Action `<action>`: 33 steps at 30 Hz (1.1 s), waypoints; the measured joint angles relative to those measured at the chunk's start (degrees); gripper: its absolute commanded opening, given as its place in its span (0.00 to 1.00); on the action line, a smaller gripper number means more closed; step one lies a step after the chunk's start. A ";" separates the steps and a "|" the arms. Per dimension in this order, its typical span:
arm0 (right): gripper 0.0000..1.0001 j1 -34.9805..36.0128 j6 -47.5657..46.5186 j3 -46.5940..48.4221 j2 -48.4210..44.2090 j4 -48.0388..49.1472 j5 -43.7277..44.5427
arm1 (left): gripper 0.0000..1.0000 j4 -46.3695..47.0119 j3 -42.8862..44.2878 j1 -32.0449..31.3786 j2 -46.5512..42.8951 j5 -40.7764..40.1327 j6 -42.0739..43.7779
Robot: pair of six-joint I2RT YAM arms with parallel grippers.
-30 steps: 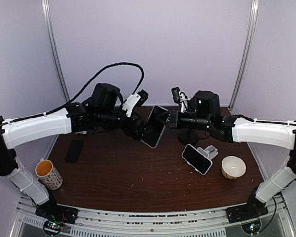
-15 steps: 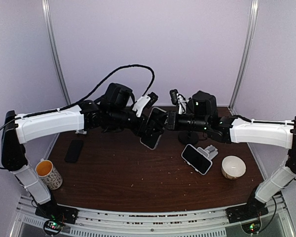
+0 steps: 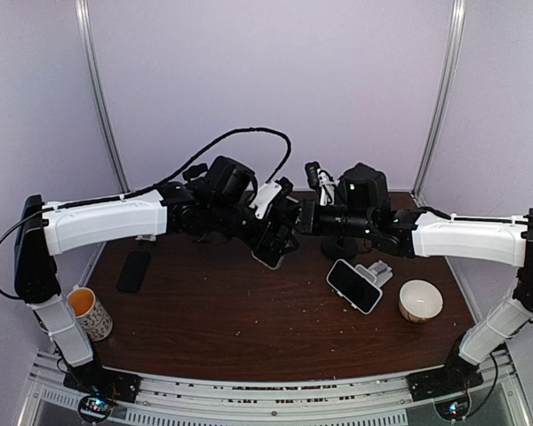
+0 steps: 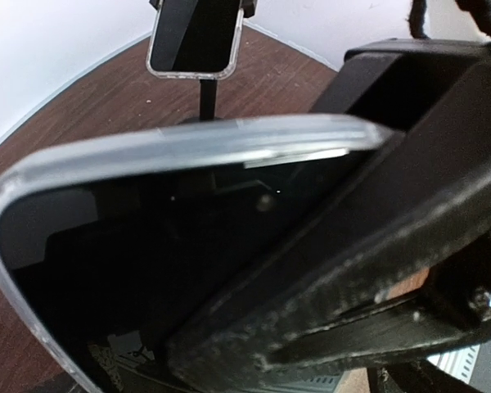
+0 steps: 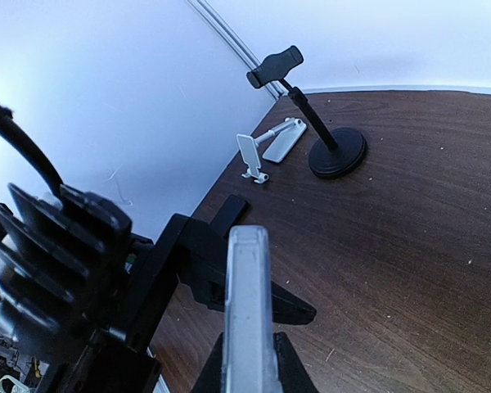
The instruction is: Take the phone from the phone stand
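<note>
Phone: the phone [image 3: 267,252] hangs tilted in the air over the middle of the counter [image 3: 231,328], resting on no stand.
Right end effector: the right end effector [image 3: 299,218] is clenched on the phone; its wrist view shows the case edge-on between the fingers.
Left end effector: the left end effector [image 3: 282,229] is spread wide at the phone. One finger crosses the screen in the left wrist view, and I cannot tell whether it touches.
Done: the phone stand [image 5: 337,151] at the top of the right wrist view has a bare clamp, so the phone appears to be already out.
Left: probably a handover or a set-down on the counter, neither yet done.
Open room: bare wood fills the lower middle of the top view, between the flat dark phone [image 3: 133,271] at left and the propped phone [image 3: 354,285] at right.
Edges: the counter's near edge runs along the bottom, with the cup [image 3: 87,312] at lower left and the bowl [image 3: 420,300] at lower right near it.
Crowding: both arms meet at centre frame, and a black stand base [image 3: 342,248] sits just behind the right arm.
</note>
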 measured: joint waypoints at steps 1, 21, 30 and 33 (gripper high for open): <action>0.00 0.00 0.15 0.00 0.00 0.00 0.00 | 0.95 -0.02 0.00 -0.02 0.11 -0.17 0.00; 0.66 0.07 1.22 -0.04 0.37 2.80 0.13 | 0.45 -0.31 -0.57 -0.17 0.20 -6.23 -1.16; 0.82 -0.11 -3.45 -1.27 -4.33 2.40 3.23 | 0.38 -1.05 -11.13 4.72 -7.43 -7.37 -3.85; 0.84 -0.72 -4.90 -2.36 -6.60 2.78 3.45 | 0.36 -1.03 -15.28 8.22 -10.29 -6.71 -5.22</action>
